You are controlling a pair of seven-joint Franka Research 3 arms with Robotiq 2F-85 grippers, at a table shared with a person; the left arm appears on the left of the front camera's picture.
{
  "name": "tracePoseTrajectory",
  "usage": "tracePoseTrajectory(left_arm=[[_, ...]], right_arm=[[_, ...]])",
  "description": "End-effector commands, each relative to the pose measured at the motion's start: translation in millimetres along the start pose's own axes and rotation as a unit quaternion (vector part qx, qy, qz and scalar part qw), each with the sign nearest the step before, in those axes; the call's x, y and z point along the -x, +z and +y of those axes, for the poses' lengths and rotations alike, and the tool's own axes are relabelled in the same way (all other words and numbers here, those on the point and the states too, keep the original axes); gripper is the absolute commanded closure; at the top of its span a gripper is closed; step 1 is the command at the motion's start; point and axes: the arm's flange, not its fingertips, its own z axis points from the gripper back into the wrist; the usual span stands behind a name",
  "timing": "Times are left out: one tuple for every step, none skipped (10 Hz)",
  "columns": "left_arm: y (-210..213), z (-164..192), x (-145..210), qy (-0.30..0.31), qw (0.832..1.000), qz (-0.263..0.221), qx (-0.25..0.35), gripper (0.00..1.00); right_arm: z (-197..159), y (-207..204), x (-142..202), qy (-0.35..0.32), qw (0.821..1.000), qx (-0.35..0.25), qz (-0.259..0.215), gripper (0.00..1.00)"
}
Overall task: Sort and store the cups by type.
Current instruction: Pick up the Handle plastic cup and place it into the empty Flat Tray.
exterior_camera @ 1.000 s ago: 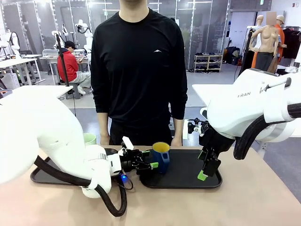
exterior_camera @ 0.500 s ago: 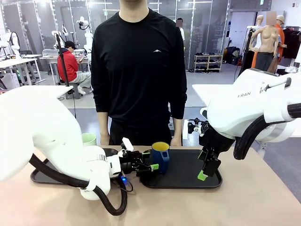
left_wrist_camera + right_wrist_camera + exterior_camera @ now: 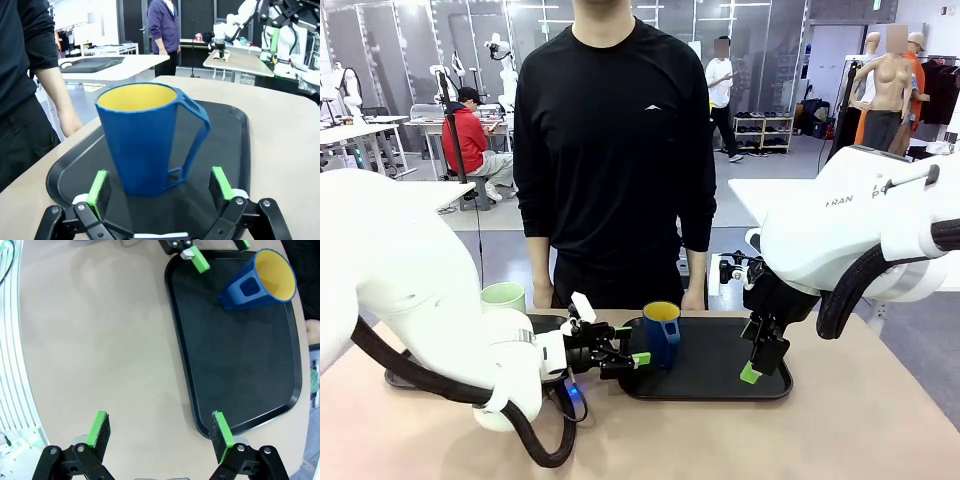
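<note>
1. Front view looks across the bench (image 3: pixel 840 430) from the robot's side, toward the standing person.
2. Left wrist view sits low and close behind the left end effector (image 3: pixel 161 186), facing the blue mug (image 3: pixel 147 140) just ahead.
3. Right wrist view looks straight down past the right end effector (image 3: pixel 160 432); all views share the black tray (image 3: pixel 235 365).

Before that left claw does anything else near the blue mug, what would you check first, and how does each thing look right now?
1. Left gripper open: ok, its green pads stand wide apart.
2. Blue mug upright on the black tray: ok.
3. Pads clear of the mug: ok, a gap shows on each side in the left wrist view.
4. Mug handle out of the pads' way: cannot tell, it juts toward one pad.
5. Right gripper out of the way: ok, open above the table and the tray's edge.
6. Person's hand clear of the tray: ok, beside it at the table's edge.
</note>
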Motion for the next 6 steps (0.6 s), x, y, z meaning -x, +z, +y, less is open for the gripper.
tracePoseTrajectory(left_arm=[[13.5, -58.2, 18.4, -0.028, 0.999, 0.01, -0.024, 0.0], [23.9, -64.8, 13.2, -0.033, 0.999, 0.016, -0.023, 0.0], [34.3, -69.1, 8.6, -0.036, 0.999, 0.024, -0.023, 0.0], [47.1, -71.1, 2.5, -0.034, 0.999, 0.035, -0.003, 0.0], [62.7, -70.0, -2.7, -0.029, 0.998, 0.049, 0.012, 0.0], [82.4, -71.5, -6.6, 0.001, 0.998, 0.042, 0.049, 0.0]], right_arm=[[0.4, 0.5, 0.2, -0.003, 1.0, 0.004, 0.003, 0.0], [0.4, 0.5, 0.2, -0.003, 1.0, 0.004, 0.003, 0.0], [0.4, 0.5, 0.2, -0.003, 1.0, 0.004, 0.003, 0.0], [0.4, 0.5, 0.2, -0.003, 1.0, 0.004, 0.003, 0.0], [0.4, 0.5, 0.2, -0.003, 1.0, 0.004, 0.003, 0.0], [0.4, 0.5, 0.2, -0.003, 1.0, 0.004, 0.003, 0.0]])
